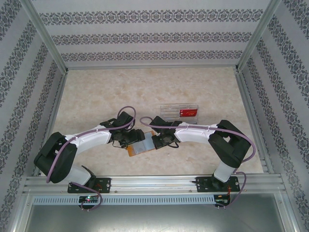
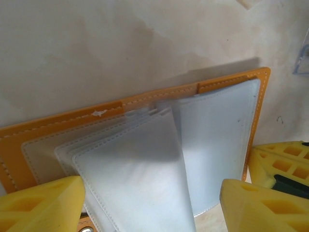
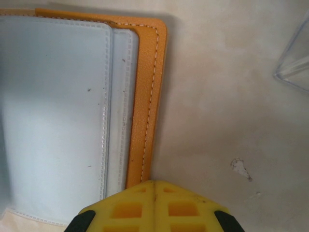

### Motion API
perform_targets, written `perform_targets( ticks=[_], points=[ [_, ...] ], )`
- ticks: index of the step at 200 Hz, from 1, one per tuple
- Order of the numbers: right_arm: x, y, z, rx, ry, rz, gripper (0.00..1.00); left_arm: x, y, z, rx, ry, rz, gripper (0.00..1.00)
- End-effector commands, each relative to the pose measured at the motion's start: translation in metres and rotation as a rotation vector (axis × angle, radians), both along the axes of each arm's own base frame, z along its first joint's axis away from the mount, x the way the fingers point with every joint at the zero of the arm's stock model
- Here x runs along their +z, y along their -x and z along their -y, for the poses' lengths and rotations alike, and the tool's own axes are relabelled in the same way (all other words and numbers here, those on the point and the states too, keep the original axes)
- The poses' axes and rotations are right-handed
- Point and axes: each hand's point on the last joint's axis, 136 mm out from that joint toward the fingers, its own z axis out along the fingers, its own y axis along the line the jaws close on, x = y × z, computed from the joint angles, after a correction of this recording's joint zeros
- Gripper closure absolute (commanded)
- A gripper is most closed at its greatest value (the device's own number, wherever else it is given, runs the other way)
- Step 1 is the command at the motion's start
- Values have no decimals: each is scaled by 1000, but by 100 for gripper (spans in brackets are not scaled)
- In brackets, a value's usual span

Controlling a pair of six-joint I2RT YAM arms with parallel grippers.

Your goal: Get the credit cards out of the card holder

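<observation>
The card holder [image 1: 140, 148] lies open on the table between both arms, orange border around grey translucent pockets [image 2: 212, 130]. My left gripper [image 2: 152, 208] is open, its yellow fingers [image 2: 43, 205] straddling a pocket flap [image 2: 135, 174] that tilts up from the stack. My right gripper [image 3: 154, 186] is shut, fingertips together, resting on the holder's orange right edge [image 3: 147, 96]; it also appears in the left wrist view [image 2: 282, 164]. In the top view the left gripper [image 1: 126, 140] and the right gripper [image 1: 157, 141] sit at opposite ends of the holder. No credit cards are visible in the holder; the pockets hide their contents.
A clear plastic tray [image 1: 178, 112] holding a red card [image 1: 188, 113] stands just behind the right gripper; its corner shows in the wrist views [image 3: 294, 63] [image 2: 301, 58]. Patterned walls enclose the beige table [image 1: 96, 96], with free room to the left and back.
</observation>
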Motion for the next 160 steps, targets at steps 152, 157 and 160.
perform_targets(
  ticks=[152,157,160],
  points=[
    [21,-6,25,-81,-20,65,100,27,-26,68,-113,122,89,31],
    [23,-6,25,-82,-24,66,100,26,-26,71,-115,126,88,31],
    [23,-6,25,-84,-25,66,100,26,-27,72,-118,126,89,31]
  ],
)
